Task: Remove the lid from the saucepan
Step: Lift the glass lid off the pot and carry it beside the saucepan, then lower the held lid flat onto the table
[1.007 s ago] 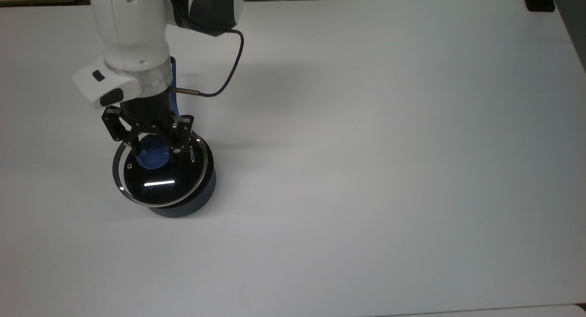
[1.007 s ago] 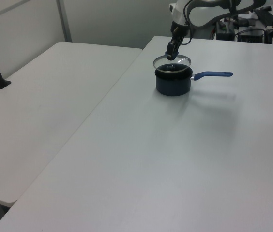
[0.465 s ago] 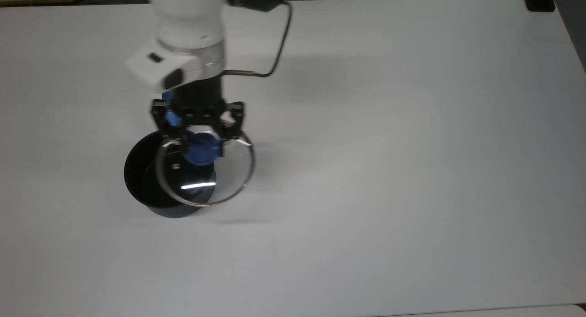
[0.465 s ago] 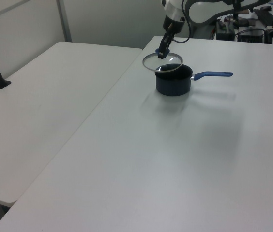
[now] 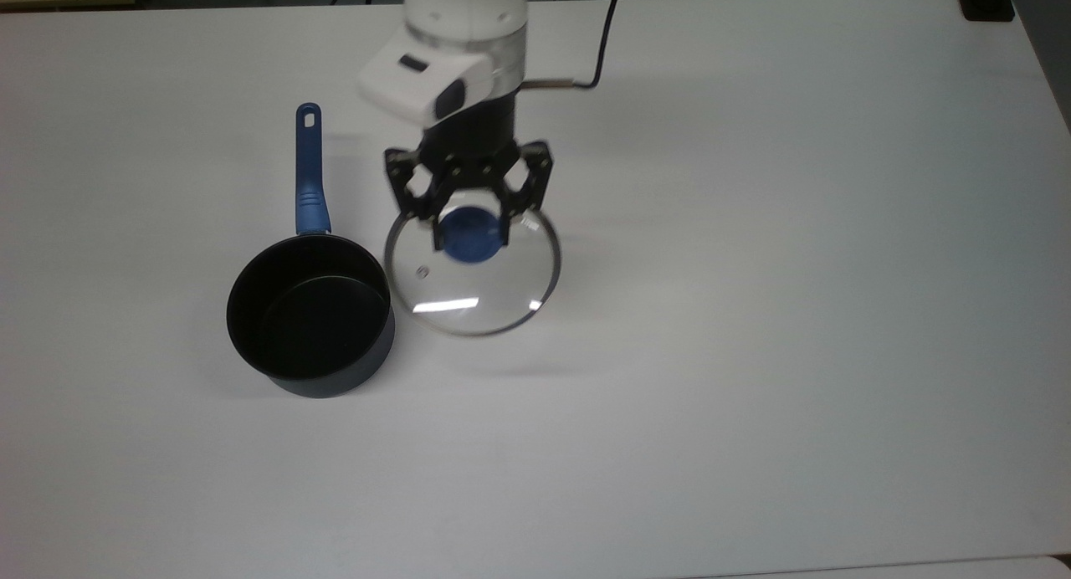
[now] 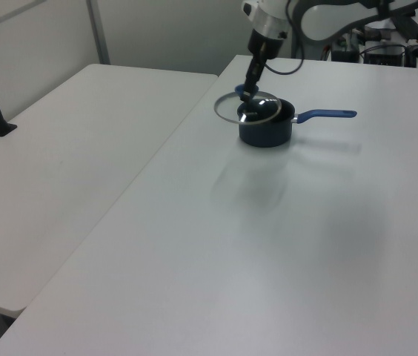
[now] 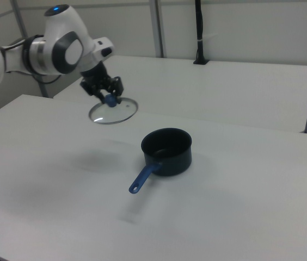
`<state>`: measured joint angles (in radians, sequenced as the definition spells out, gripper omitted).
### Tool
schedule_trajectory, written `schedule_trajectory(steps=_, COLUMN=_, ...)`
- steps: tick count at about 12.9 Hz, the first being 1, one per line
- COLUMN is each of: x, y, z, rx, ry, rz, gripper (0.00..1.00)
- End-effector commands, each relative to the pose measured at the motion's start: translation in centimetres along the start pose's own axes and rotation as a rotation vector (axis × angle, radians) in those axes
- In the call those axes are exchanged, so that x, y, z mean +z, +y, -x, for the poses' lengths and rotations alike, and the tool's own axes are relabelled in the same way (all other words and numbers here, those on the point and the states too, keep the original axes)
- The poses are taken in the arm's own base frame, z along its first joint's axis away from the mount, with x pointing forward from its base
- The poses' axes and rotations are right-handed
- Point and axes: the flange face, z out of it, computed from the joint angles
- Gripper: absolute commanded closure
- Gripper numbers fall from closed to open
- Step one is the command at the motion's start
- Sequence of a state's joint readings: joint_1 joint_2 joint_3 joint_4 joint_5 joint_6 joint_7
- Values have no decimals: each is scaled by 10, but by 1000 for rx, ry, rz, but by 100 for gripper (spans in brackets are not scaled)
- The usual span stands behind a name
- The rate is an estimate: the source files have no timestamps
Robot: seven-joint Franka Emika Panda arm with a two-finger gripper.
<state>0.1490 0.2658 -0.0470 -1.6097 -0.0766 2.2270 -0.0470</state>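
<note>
Pinched on the blue knob, my gripper [image 5: 471, 232] holds the lid [image 5: 473, 274] in the air, clear of the saucepan [image 5: 310, 324] and just to the top view's right of it. In the right view the glass disc hangs well above the white table [image 5: 795, 269], roughly level, its shadow lying on the bare surface below.

The saucepan stands open and upright, black interior showing, its long blue handle [image 5: 310, 169] pointing toward the top view's upper edge.

I judge the lid stiff and fairly light, but breakable: glass in a thin metal rim, with smooth faces that would slip under my fingers. The knob is the one sound place to take it, and I have it there, a finger on either side. Held from the centre, the disc should hang balanced; a knock against the pan's rim or a hard landing on the table is what I would guard against.
</note>
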Motion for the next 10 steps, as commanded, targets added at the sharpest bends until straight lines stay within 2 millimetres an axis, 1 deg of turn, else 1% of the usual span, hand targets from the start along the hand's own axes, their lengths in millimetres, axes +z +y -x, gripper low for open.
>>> schedule_trajectory(steps=1, x=-22, y=-31, z=62, rx=-34, ry=-61, rz=-39, gripper=52)
schedule_trajectory(steps=3, x=-26, y=-38, z=85, rx=-52, ry=-78, rz=-41, gripper=52)
schedule_trajectory(steps=5, x=-27, y=-43, z=107, rx=-64, ry=-96, rz=-42, gripper=52)
schedule_trajectory(steps=7, x=-22, y=-50, z=129, rx=-91, ry=-122, rz=-40, gripper=52)
schedule_trajectory(steps=10, x=-8, y=-53, z=141, rx=-105, ry=-153, rz=-43, gripper=52)
